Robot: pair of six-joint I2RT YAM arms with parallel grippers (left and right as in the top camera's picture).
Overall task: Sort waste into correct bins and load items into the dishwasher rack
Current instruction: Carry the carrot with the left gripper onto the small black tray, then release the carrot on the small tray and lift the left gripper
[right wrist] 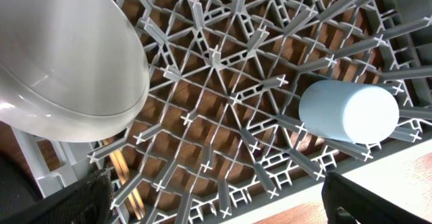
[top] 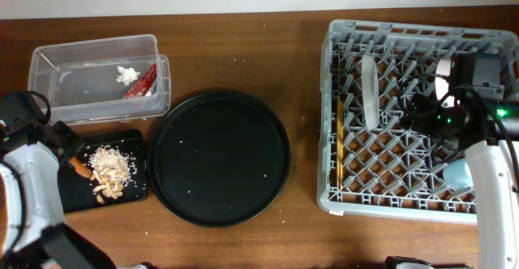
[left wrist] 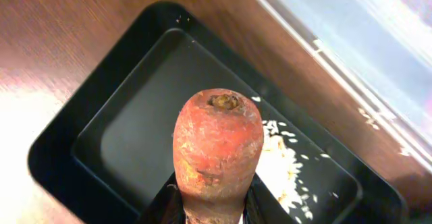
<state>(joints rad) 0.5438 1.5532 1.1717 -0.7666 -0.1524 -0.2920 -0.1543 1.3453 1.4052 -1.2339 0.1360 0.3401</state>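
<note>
Left wrist view: the left end effector (left wrist: pixel 210 209) pinches the stubby, rough-skinned carrot piece (left wrist: pixel 217 150) above the glossy flat black tray (left wrist: pixel 115 143) by the wooden desk (left wrist: pixel 61 35)'s left edge. The right end effector (right wrist: pixel 219 197) is spread over the grey lattice rack (right wrist: pixel 223 102).

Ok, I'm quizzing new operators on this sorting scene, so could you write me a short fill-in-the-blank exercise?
1. The left end effector grips the orange ____ over the flat black tray.
2. The red sachet wrapper lies inside the clear ____.
3. The light blue cup lies on its side in the grey ____.
Missing words: carrot piece; tub; rack.
</note>
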